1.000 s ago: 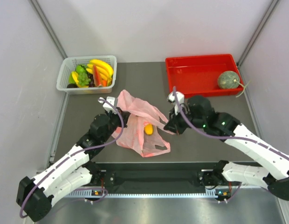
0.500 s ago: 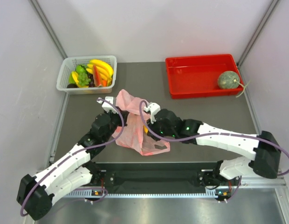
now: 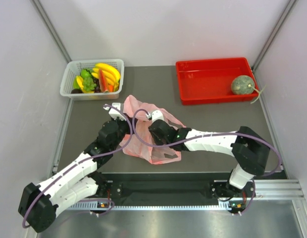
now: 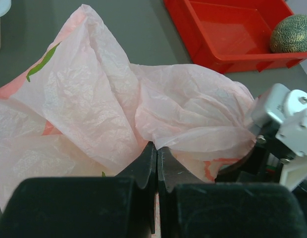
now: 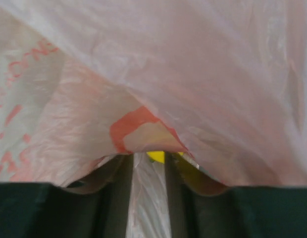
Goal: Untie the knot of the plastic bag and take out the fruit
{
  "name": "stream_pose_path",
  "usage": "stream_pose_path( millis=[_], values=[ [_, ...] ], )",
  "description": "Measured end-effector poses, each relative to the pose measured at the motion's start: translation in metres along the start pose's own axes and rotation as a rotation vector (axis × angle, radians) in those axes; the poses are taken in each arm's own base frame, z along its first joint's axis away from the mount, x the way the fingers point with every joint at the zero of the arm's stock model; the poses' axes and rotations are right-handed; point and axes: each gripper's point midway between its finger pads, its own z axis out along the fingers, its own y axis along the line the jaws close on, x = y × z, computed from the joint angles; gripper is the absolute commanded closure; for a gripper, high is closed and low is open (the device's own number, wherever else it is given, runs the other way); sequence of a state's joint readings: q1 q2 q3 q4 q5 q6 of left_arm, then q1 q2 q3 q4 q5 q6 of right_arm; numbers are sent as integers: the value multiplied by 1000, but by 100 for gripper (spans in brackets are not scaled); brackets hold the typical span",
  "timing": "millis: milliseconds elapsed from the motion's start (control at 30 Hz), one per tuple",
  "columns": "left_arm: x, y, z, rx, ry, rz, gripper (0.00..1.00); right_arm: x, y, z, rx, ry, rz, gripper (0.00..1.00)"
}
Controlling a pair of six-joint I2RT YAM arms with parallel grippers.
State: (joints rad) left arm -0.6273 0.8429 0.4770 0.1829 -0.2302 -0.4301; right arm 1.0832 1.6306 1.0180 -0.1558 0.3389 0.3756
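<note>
Left jaws are pressed together, pinching the pink bag film. Right jaws stand slightly spread against the bag, a yellow fruit just ahead.

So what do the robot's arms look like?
Both the left arm and right arm have white tube-shaped links with chunky black joints. A thin purple cable loops along each one. Near each tip sits a small white camera block, and the jaws are flat and black.
</note>
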Motion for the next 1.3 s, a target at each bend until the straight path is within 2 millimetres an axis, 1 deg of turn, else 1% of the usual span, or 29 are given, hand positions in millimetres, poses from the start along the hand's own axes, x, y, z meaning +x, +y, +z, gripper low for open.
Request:
stream_pose_path(
  millis=[67,100,233,400,533,667,767,867,900,967,1000,1067,1100,1200,1300],
  values=[
    [2,1,0,-2,3,-3,100,1,-5,7,27,3,-4,59],
    [3,1,0,-3,5,-4,100,0,-7,11,39,1,-5,53],
    [6,2,0,-4,9,-8,100,-3,-11,20,71,-7,-13,44],
    [9,4,0,-5,11,-11,100,-6,-12,29,79,-12,-17,40],
    [11,5,0,-5,10,-12,100,-6,-18,38,93,-10,-10,39],
    [15,6,0,-9,19,-12,100,3,-29,50,125,15,-7,38],
    [18,8,0,-11,24,-11,100,10,-33,57,140,35,-10,40],
    [22,9,0,-15,31,-10,100,14,-34,59,144,44,-14,47],
    [22,10,0,-15,33,-9,100,13,-34,60,144,43,-13,57],
    [23,10,-1,-16,34,-10,100,11,-33,60,143,39,-12,69],
    [23,10,-1,-15,33,-10,100,10,-33,60,145,37,-10,82],
    [23,10,-1,-16,32,-11,100,10,-34,58,146,37,-9,95],
    [23,10,-1,-15,33,-11,100,10,-35,55,147,39,-10,100],
    [22,9,-1,-14,29,-12,100,5,-38,32,123,34,-7,100],
    [18,8,-3,-9,17,-15,100,-6,-31,0,6,53,2,100]
  ],
)
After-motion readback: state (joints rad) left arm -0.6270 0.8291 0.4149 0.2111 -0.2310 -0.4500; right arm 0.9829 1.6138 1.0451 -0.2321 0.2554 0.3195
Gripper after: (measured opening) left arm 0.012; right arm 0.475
